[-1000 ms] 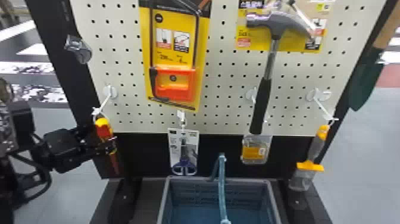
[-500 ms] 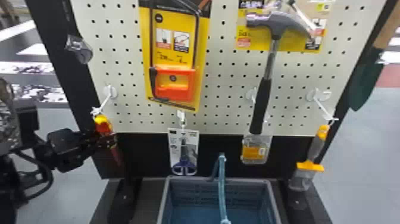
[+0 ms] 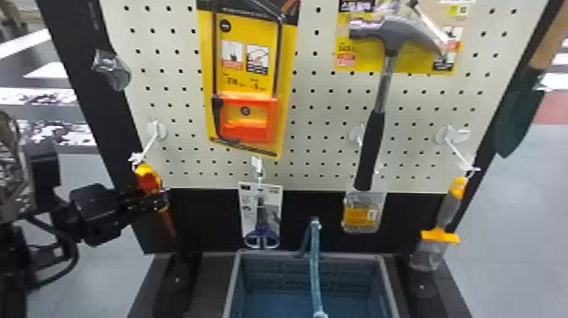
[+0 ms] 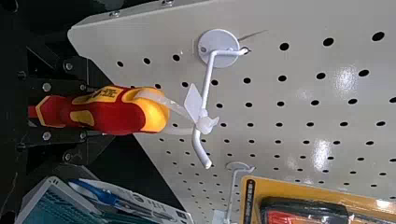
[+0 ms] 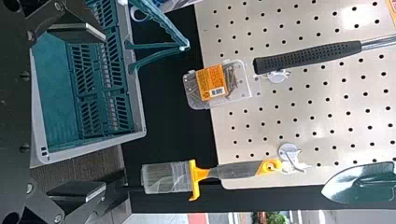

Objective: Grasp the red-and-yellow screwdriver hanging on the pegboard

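My left gripper (image 3: 154, 198) is at the board's lower left, shut on the handle of the red-and-yellow screwdriver (image 3: 148, 179). The screwdriver hangs upright, its shaft pointing down below the fingers. In the left wrist view, the two fingers of my left gripper (image 4: 58, 112) lie on either side of the screwdriver handle (image 4: 116, 112). A clear strap at the handle's end still loops to a white tag on the hook (image 4: 205, 88). My right gripper (image 5: 77, 112) stands open and idle in the right wrist view, with nothing between its fingers.
Right of the screwdriver hang packaged scissors (image 3: 261, 215), a carded saw (image 3: 247, 76), a hammer (image 3: 376, 118), a small box (image 3: 362, 213) and a brush (image 3: 439, 237). A grey-blue basket (image 3: 234, 287) with a raised handle stands below.
The left gripper's body has shifted slightly to the right toward the screwdriver. The screwdriver has stayed at its hook, and the hanging tools and basket have not moved.
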You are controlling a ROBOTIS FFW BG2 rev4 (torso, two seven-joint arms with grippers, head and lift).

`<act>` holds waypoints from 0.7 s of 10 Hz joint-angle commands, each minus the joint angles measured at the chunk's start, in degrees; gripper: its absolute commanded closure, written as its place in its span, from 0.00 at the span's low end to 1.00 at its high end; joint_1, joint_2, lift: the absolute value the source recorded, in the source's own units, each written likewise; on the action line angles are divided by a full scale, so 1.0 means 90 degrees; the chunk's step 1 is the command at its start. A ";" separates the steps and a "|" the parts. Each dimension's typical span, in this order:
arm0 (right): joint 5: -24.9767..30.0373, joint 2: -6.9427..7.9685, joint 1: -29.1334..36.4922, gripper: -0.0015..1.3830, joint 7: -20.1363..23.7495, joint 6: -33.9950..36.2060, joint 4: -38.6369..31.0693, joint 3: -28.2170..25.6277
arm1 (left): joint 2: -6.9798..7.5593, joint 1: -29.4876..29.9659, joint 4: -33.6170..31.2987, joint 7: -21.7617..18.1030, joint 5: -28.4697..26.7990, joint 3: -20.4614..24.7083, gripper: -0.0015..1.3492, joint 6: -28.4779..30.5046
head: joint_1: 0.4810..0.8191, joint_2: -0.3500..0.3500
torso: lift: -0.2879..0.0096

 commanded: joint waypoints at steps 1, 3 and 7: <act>0.0000 0.0000 0.0000 0.13 0.0000 0.0000 0.0000 0.0000 | 0.0000 0.0000 -0.0015 0.0000 -0.0010 -0.0003 0.77 0.0000 | 0.20 0.50 | 0.63; 0.0000 0.0000 0.0000 0.13 0.0000 0.0000 -0.0016 0.0000 | 0.0000 0.0000 -0.0031 0.0000 -0.0010 0.0007 0.77 0.0000 | 0.20 0.50 | 0.63; 0.0010 0.0000 0.0000 0.13 0.0000 0.0000 -0.0016 0.0000 | 0.0000 0.0000 -0.0046 0.0000 -0.0030 0.0007 0.77 0.0000 | 0.20 0.50 | 0.63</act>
